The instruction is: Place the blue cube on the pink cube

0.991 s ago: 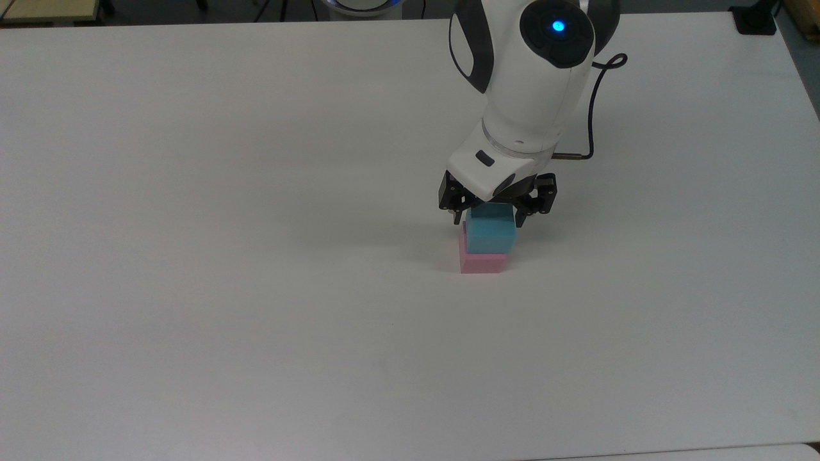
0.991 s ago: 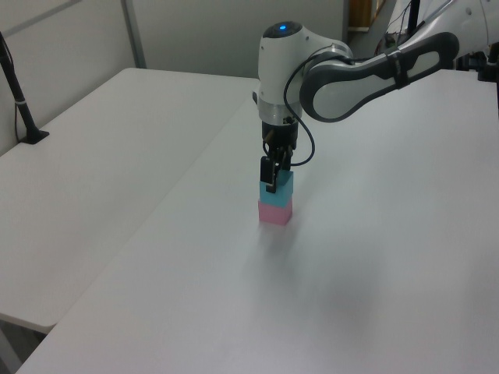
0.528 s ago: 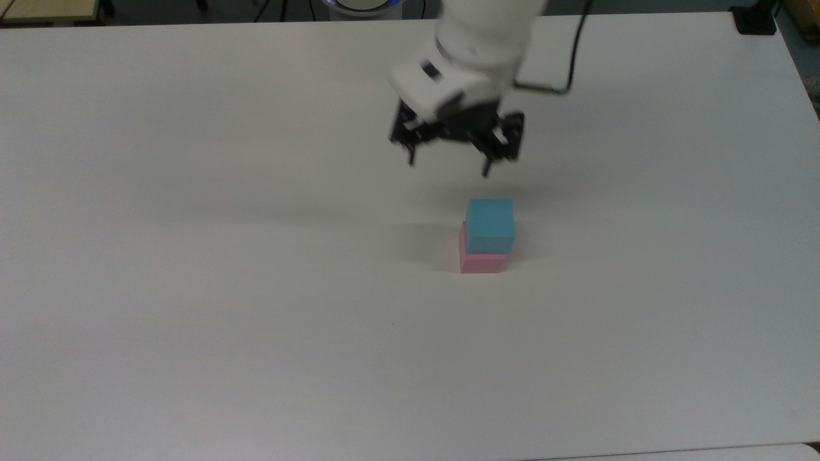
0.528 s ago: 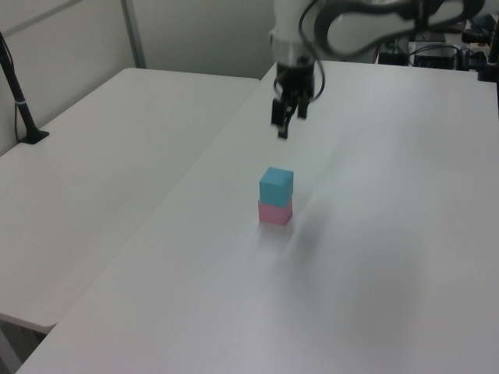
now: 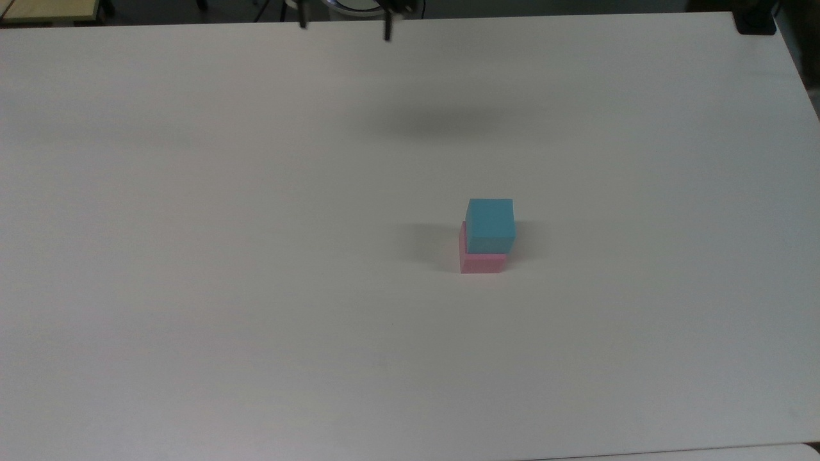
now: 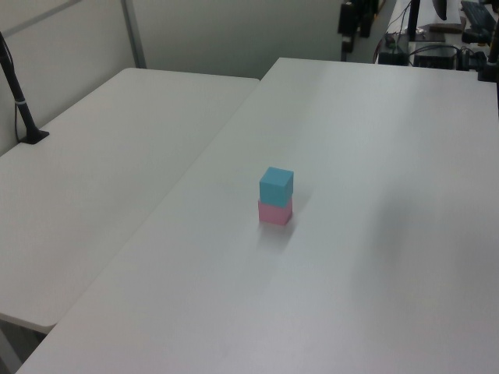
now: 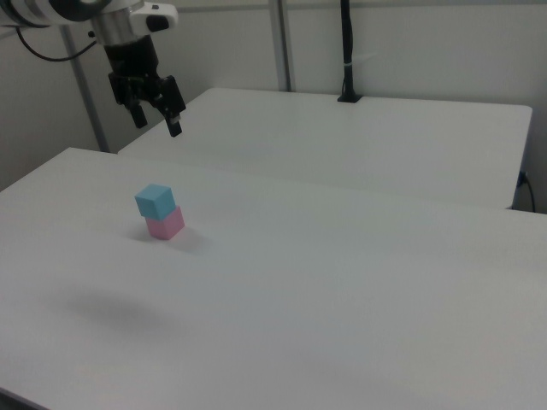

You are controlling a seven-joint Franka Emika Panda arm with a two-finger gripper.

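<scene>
The light-blue cube (image 5: 490, 224) rests on top of the pink cube (image 5: 482, 263), slightly offset, on the white table (image 5: 256, 288). The same stack stands mid-table in the left view, blue cube (image 6: 276, 185) over pink cube (image 6: 274, 213), and toward the right view's left, blue cube (image 7: 155, 201) over pink cube (image 7: 165, 225). My gripper (image 7: 155, 120) hangs high above the table, well away from the stack, open with nothing between its fingers. Its fingertips poke in at the top view's upper edge, gripper (image 5: 344, 27), and at the left view's top, gripper (image 6: 355, 19).
A second white table (image 6: 117, 140) adjoins at the left view's left, with a black post (image 6: 19, 100) clamped at its edge. That post (image 7: 346, 51) stands at the back in the right view. A black clamp (image 5: 754, 19) sits at the top view's upper right corner.
The gripper let go of the blue cube, leaving it on the pink cube, then rose and drew back toward the top view's upper edge. The stack has not moved.
</scene>
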